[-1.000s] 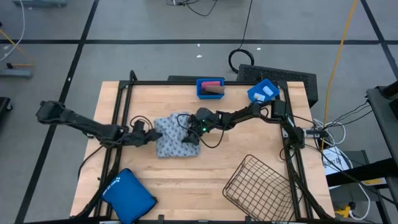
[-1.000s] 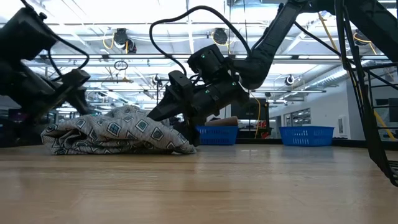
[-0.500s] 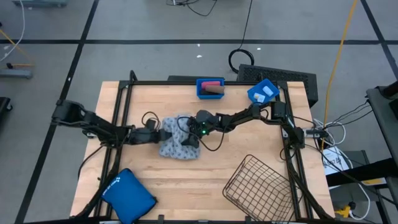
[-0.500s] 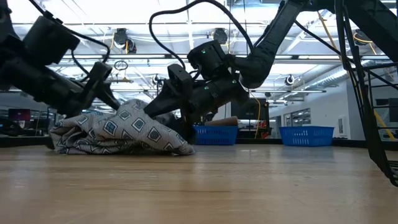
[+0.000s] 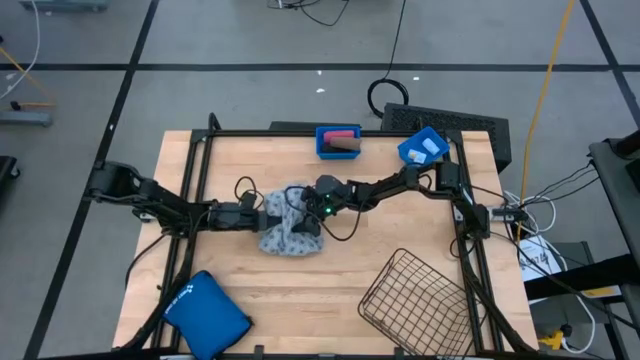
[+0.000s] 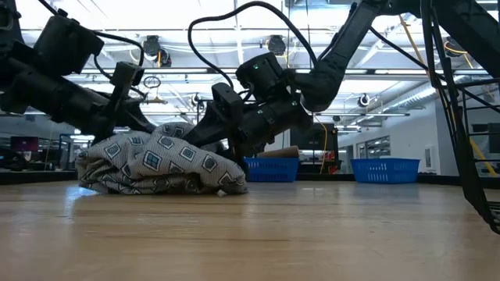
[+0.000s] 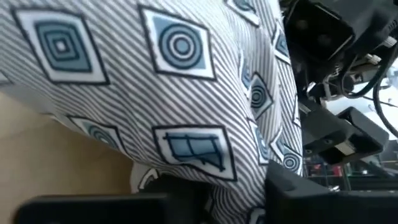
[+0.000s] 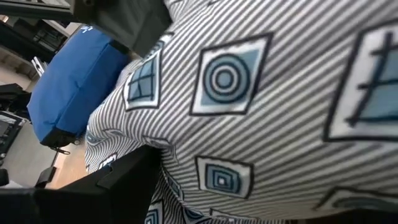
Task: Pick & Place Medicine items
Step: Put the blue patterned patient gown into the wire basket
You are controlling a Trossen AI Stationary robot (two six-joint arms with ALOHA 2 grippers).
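Note:
The grey-blue patterned soft pack (image 5: 290,230) lies bunched on the middle of the wooden table (image 5: 330,260). It fills both wrist views (image 7: 186,93) (image 8: 249,93). My left gripper (image 5: 264,215) reaches level from the table's left and is shut on the pack's left end. My right gripper (image 5: 306,216) comes from the right, tipped down over the pack's right part, with its fingers open against the cloth. A pink and a brown container lie in a blue bin (image 5: 338,141) at the far edge. My left gripper pinches a bulge of cloth at the pack's left end (image 7: 205,177) between its two fingers, coming level from the table's left. How many layers, I cannot tell. The pack rests on the table, heaped up beside the fingers (image 6: 129,133). My right gripper lies with its open fingers (image 8: 118,180) against the pack's right part, slanting down from the table's far right. The cloth bulges between them. The pack itself hides the fingertips.
A second blue bin (image 5: 423,148) with white items stands at the far right. A wire basket (image 5: 415,295) lies tipped at the near right corner. The large plain blue pouch (image 5: 207,310) lies at the near left. A black frame (image 5: 190,180) borders the table.
My left gripper has gone toward the table's right edge into the pack's left end, and its fingers have closed on the cloth. The pack's left part has been pushed rightward and bunched up higher, while its right part has stayed under my right gripper.

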